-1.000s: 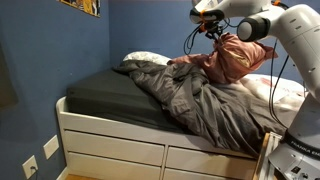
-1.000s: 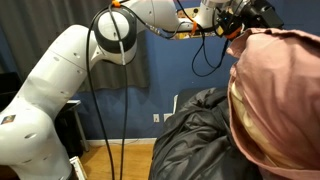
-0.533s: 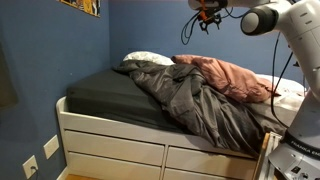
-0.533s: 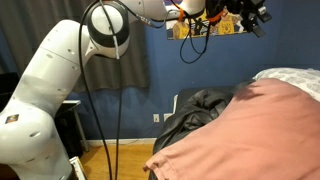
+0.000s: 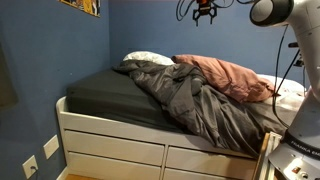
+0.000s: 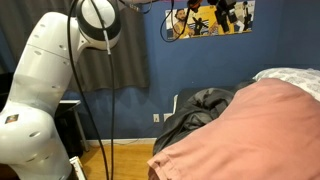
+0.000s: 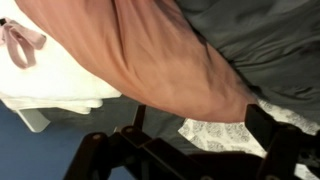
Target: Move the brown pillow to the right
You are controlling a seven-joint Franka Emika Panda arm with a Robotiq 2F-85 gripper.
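Note:
The brown pillow (image 5: pixel 226 78) lies flat on the bed, resting partly on the rumpled grey duvet (image 5: pixel 190 100), and fills the lower right of an exterior view (image 6: pixel 250 130). High above it, near the top edge of both exterior views, my gripper (image 5: pixel 205 10) (image 6: pixel 228 14) hangs clear of the bedding. In the wrist view the gripper (image 7: pixel 200 125) looks down on the brown pillow (image 7: pixel 150 50) from well above. Its dark fingers (image 7: pixel 264 126) stand wide apart, open, with nothing between them.
A white pillow (image 5: pixel 146 58) lies at the head of the bed, and a patterned white pillow (image 7: pixel 215 135) beside the brown one. The dark sheet (image 5: pixel 105 90) is bare on one side. White drawers (image 5: pixel 110 150) sit under the bed. A poster (image 6: pixel 215 20) hangs on the blue wall.
A second ago the gripper held the brown pillow up in the air. It has let go, the pillow has dropped flat onto the bed, and the gripper has risen.

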